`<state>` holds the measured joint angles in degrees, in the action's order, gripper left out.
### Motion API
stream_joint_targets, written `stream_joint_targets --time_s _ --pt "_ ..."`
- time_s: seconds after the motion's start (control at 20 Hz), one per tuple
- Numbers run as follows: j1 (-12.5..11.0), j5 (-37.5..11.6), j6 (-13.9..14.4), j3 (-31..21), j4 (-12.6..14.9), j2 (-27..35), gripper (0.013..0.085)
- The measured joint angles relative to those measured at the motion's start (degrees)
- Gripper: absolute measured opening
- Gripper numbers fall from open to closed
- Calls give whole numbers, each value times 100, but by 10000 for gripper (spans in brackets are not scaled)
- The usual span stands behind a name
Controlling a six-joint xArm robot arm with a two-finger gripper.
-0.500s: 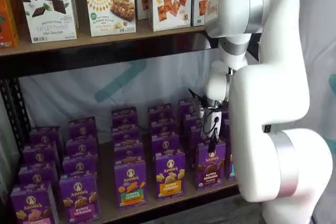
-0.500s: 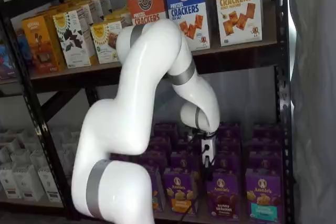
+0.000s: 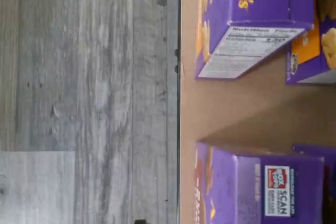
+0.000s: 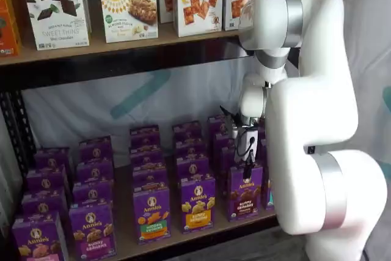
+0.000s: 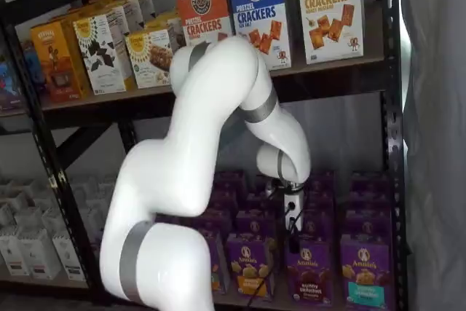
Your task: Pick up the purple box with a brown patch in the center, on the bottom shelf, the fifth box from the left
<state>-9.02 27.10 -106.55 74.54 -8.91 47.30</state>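
Purple box (image 4: 245, 191): we find it upright at the front edge of the bottom shelf (image 4: 128, 246), brown cookies pictured mid-front, white lettering under them. In both shelf views it heads its column, more purple cartons lined up behind it.
Neighbours: in a shelf view, a purple carton with a yellow band (image 4: 197, 203) stands just beside it on one side; in a shelf view, a purple carton with a teal band (image 5: 365, 271) stands on the other.
Hand (image 4: 247, 164): it hangs on the white arm (image 4: 311, 114) just in front of the purple box, fingertips below its top edge. We see only dark fingers and a cable against the cartons, no clear gap in the pictures; we take the fingers as spread wide, pinching nothing.
Contact: we cannot tell whether the fingertips touch the carton top.
Wrist view: purple cartons on tan shelf board, grey plank floor (image 3: 89, 98) beyond its edge.
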Motion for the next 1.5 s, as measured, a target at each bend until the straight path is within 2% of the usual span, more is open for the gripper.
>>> stream_joint_targets --time_s 0.15,0.4,0.55,0.8,1.15,1.45,1.5 --pt "-15 -48 59 118 85 116 850" --pt "-47 -144 291 346 386 374 850" --pt "-61 -206 318 479 435 542 850" --pt "-89 -341 697 679 894 820 850" --pt "-96 -620 956 832 1189 1123 850" --pt "-68 -692 963 868 1169 1220 850" --pt "-65 -702 977 868 1178 1226 810"
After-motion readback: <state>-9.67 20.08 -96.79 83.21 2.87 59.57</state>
